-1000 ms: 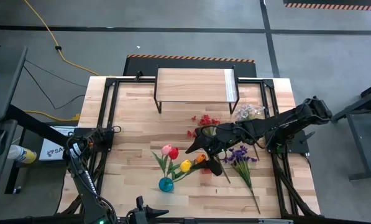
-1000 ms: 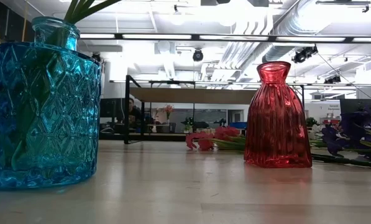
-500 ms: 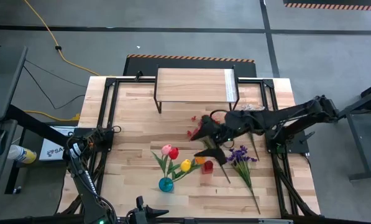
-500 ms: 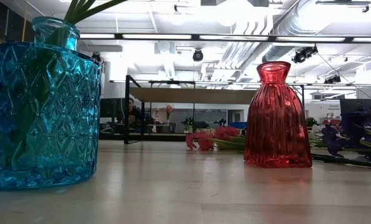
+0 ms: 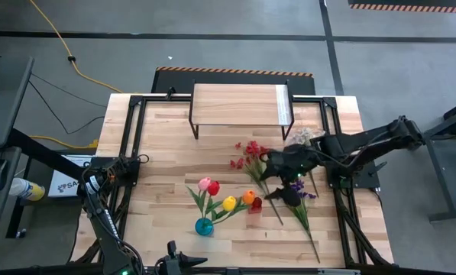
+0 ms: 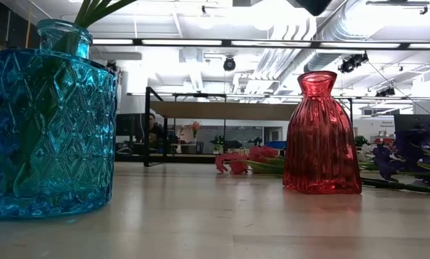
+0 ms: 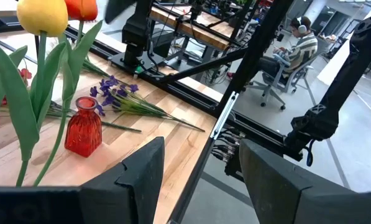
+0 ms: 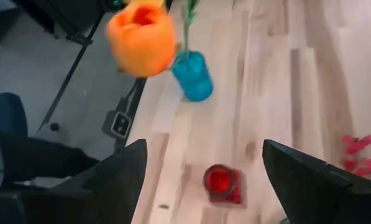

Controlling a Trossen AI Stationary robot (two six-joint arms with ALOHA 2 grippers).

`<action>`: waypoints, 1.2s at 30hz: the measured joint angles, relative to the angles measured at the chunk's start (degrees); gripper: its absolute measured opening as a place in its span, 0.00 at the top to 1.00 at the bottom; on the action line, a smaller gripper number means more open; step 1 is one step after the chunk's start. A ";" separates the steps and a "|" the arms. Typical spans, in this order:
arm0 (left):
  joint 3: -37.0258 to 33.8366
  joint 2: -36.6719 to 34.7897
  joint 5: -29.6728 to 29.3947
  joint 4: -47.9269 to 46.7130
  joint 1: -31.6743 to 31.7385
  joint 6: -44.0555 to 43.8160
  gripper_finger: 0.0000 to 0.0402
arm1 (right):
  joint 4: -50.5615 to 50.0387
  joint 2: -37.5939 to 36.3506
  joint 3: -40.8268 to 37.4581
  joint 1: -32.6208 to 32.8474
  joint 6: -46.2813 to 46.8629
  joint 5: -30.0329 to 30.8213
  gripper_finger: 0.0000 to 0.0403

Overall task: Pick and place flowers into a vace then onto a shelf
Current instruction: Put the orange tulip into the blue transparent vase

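Pale wooden planks make up the surface [image 5: 166,153], with the low shelf [image 5: 235,103] standing at its far edge and grey floor around it.

Over the middle right, the right end effector [image 5: 277,186] hangs with its fingers spread wide and nothing between them; its wrist view looks down between the two dark fingers at the red vase [image 8: 221,182], which is empty. The orange tulip [image 8: 141,35] and the blue vase [image 8: 192,75] show beyond it. Just beside this end effector the purple sprig [image 5: 298,200] lies flat, with the red sprig [image 5: 250,151] and the white sprig [image 5: 304,137] farther toward the shelf. The blue vase already carries pink, yellow and orange tulips on leaning stems.

The left end effector [image 7: 194,177] waits at the near edge, fingers apart and empty.

These sprigs look light, and their thin stems probably bend easily, with soft, floppy heads. The best hold is likely mid-stem, below the blossoms, so the head does not crush and the cut end is free to drop into a narrow neck. Both glass vases seem hard, smooth and breakable, and a sideways nudge could tip them.
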 joint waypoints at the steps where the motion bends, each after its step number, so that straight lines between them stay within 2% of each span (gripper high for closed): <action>1: 0.00 0.00 -0.06 -0.01 0.00 0.00 0.41 | 0.52 0.23 -0.30 0.76 0.34 0.03 0.23; 8: 0.00 0.00 -0.97 -0.06 0.00 0.00 0.41 | 12.34 3.49 -4.98 3.95 0.67 2.50 0.23; 18: 0.00 0.00 -0.81 -0.01 -0.02 -0.02 0.41 | 33.01 8.36 -9.99 4.24 6.13 2.71 0.23; 24: 0.00 0.00 -0.50 0.03 -0.04 -0.06 0.41 | 39.75 11.62 -10.03 5.50 9.65 3.11 0.23; 36: 0.00 0.00 0.63 0.24 -0.04 -0.15 0.41 | 46.28 12.65 -9.99 8.32 12.15 10.60 0.26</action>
